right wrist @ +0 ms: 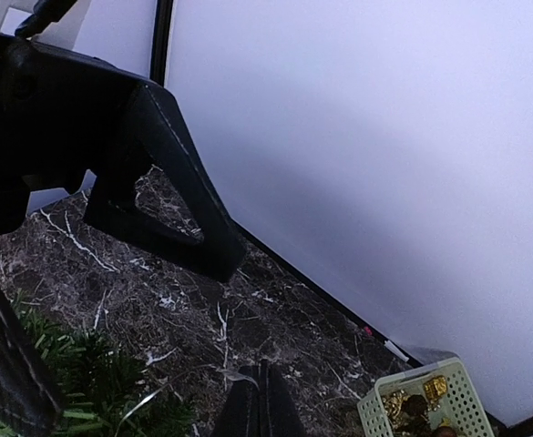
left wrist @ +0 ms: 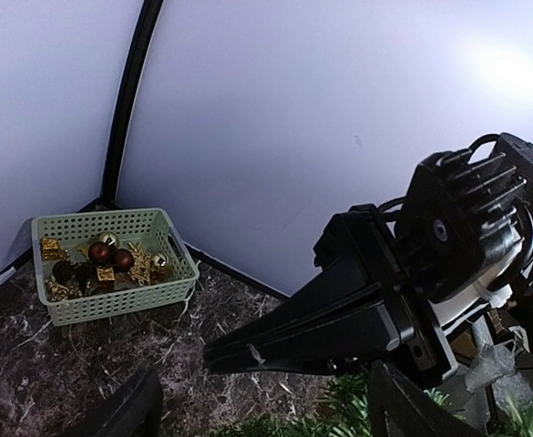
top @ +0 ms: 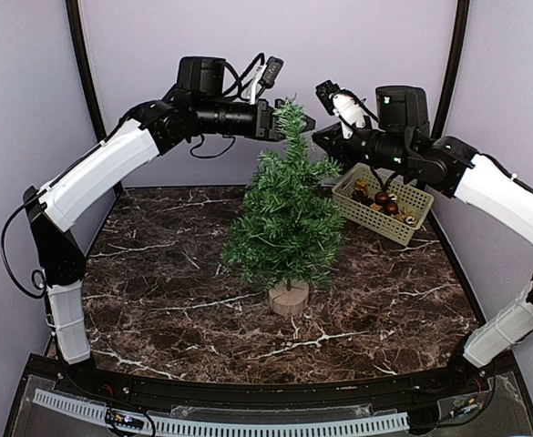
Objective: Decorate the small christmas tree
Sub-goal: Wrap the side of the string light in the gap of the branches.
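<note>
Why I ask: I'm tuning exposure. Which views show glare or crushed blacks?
Left wrist: glare blooms on the back wall, upper right; the ornament basket is sharp. Right wrist: the left arm is a featureless black silhouette. Top external: even light, no glare.

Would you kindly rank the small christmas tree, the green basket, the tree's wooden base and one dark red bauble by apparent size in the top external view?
1. small christmas tree
2. green basket
3. wooden base
4. dark red bauble, clearly the smallest
</note>
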